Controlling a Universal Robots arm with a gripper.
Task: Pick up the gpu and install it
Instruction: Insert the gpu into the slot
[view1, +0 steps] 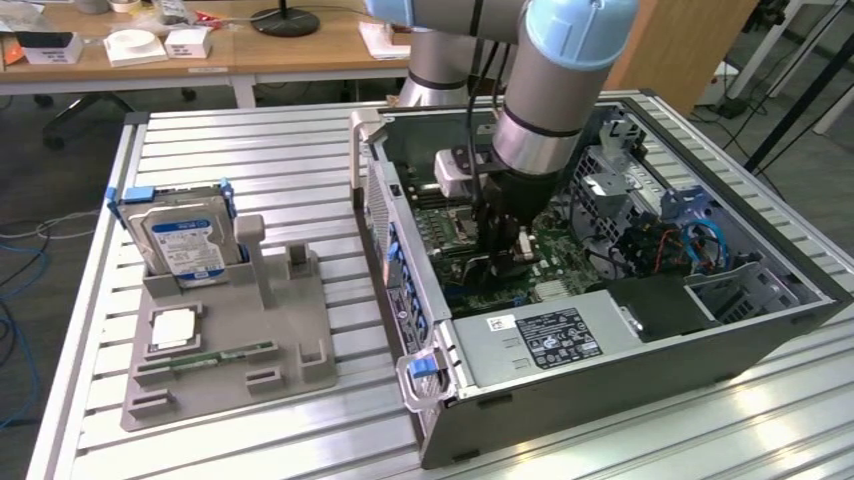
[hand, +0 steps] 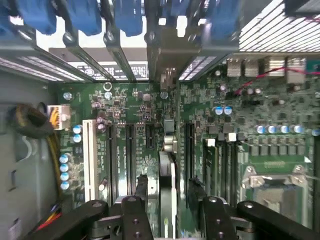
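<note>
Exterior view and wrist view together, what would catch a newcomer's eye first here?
First, the arm reaching down into the open computer case, its pincer low over the green motherboard. In the wrist view the gpu stands edge-on in a slot between the pincer's fingers, which stand apart from it. On the exterior view's left, a grey holder on the slatted table keeps a hard drive with a blue-white label upright.
</note>
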